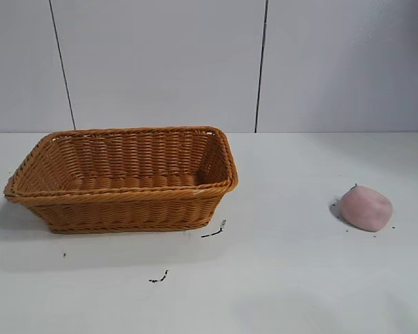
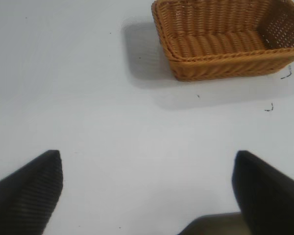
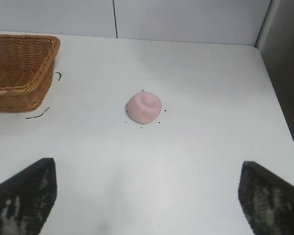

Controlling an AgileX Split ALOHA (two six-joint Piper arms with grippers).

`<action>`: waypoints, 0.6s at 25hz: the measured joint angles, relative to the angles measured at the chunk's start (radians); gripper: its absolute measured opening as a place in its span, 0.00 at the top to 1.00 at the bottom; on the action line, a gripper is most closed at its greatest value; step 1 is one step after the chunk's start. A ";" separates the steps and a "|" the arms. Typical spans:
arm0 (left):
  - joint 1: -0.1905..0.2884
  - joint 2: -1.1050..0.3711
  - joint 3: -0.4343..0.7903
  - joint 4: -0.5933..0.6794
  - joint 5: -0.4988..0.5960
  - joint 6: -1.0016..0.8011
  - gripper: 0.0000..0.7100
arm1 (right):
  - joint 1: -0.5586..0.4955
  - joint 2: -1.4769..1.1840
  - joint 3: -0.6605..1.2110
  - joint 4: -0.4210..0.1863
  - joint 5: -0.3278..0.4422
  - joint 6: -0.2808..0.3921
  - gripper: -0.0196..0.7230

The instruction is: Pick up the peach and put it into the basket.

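The right claw gaped wide, empty, facing the peach near the bench's right edge; it looked soft and light, best pinched across its rounded sides.

Peach dusty pink; basket orange-brown woven wicker; table white.

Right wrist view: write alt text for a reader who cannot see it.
A small pink peach lies alone on the white table, ahead of the open right gripper. The wicker basket stands apart at the table's far side.
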 joint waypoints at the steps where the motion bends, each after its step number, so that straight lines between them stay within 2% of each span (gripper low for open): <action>1: 0.000 0.000 0.000 0.000 0.000 0.000 0.03 | 0.000 0.000 0.000 0.000 0.000 0.000 0.05; 10: 0.000 0.000 0.000 0.000 0.000 0.000 0.03 | 0.000 0.006 -0.003 0.000 0.001 0.000 0.05; 15: 0.000 0.000 0.000 0.000 0.000 0.000 0.03 | 0.000 0.214 -0.092 0.000 0.020 0.000 0.05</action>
